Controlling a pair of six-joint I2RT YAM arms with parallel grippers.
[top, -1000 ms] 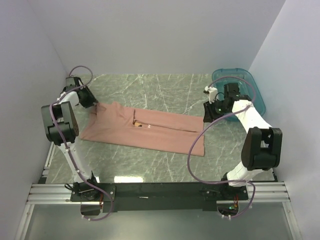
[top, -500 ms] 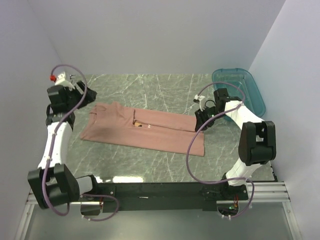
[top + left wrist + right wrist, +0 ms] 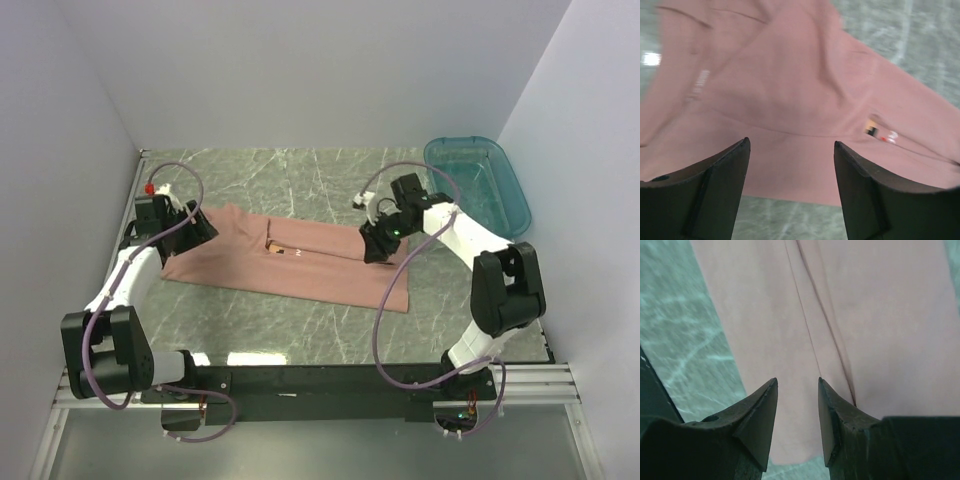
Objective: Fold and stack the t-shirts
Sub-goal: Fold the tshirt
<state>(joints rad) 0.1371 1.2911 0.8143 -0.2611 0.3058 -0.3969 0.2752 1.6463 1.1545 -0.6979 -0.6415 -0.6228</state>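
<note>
As left gripper (image 3: 791, 145) gapes — t-shirt (image 3: 790, 75) flat.

Open counter (image 3: 300, 170) lies behind and in front of the flat shirt (image 3: 300, 265); the tub (image 3: 485, 180) blocks the far right corner beside the wall (image 3: 575, 120).

Your salmon-pink t-shirt (image 3: 300, 265) lies flat on the marbled table (image 3: 300, 170), folded lengthwise into a long band (a scrap of print peeks out). It runs left to right.

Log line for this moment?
t-shirt: flat, folded lengthwise | left gripper: open over one end | right gripper: open over other end
</note>
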